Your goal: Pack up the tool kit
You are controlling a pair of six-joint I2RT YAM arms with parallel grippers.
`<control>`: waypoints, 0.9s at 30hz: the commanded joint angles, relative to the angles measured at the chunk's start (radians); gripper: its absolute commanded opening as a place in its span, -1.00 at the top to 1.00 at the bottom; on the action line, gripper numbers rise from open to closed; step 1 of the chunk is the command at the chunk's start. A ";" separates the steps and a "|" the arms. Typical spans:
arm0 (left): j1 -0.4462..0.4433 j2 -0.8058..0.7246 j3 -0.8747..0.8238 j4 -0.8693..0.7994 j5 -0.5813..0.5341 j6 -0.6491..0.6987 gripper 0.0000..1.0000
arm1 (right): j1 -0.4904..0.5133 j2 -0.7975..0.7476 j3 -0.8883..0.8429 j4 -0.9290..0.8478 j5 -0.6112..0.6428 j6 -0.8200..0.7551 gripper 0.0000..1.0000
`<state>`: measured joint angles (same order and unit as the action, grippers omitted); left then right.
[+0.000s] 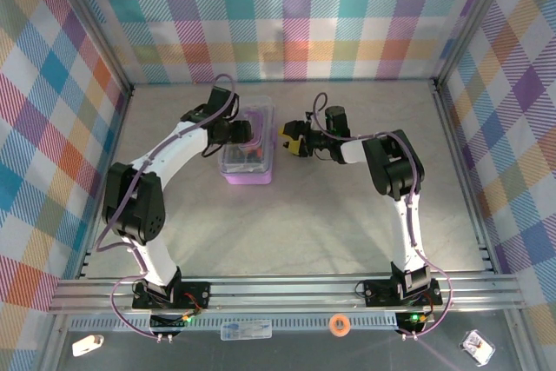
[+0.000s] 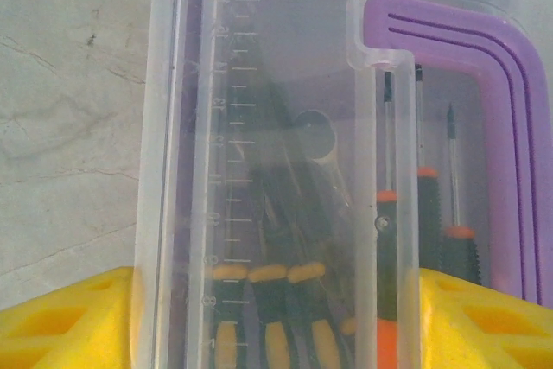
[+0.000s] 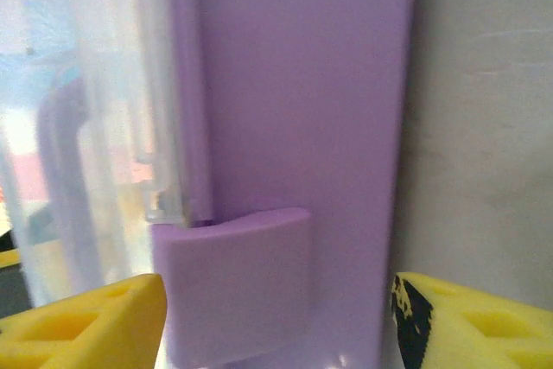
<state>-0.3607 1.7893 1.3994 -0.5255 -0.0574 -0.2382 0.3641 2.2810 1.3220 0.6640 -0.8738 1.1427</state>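
Writing: raised ruler scale on the clear lid (numbers faint, 12 and 13 legible).
Around: plaid walls.
Case: lilac, mid-counter, between both hands; orange-and-black screwdrivers inside.
Left hand: fingers wide, straddling the lid; grip cannot be told.
Right hand: spread open around the latch, holding nothing.

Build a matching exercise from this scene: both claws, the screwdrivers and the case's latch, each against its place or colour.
Things:
1 left claw
2 right claw
3 screwdrivers
4 latch

Matches:
A under the clear lid, inside the case
B lilac tab on the case's side wall
C straddling the clear lid
D beside the case's right side, facing the latch

Pairs: 1-C; 2-D; 3-A; 4-B
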 commanded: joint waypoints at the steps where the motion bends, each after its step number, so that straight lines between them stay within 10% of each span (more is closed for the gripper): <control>1: -0.002 0.140 -0.142 -0.178 0.330 -0.052 0.48 | 0.014 -0.008 -0.003 0.118 -0.059 0.039 -0.42; 27: 0.016 0.130 -0.131 -0.230 0.255 -0.042 0.50 | 0.050 -0.025 -0.003 0.261 -0.056 0.160 -0.40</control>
<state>-0.3218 1.7668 1.3712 -0.4984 0.0135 -0.2382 0.4126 2.3108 1.3300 0.8421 -0.9211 1.2984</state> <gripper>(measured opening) 0.681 0.703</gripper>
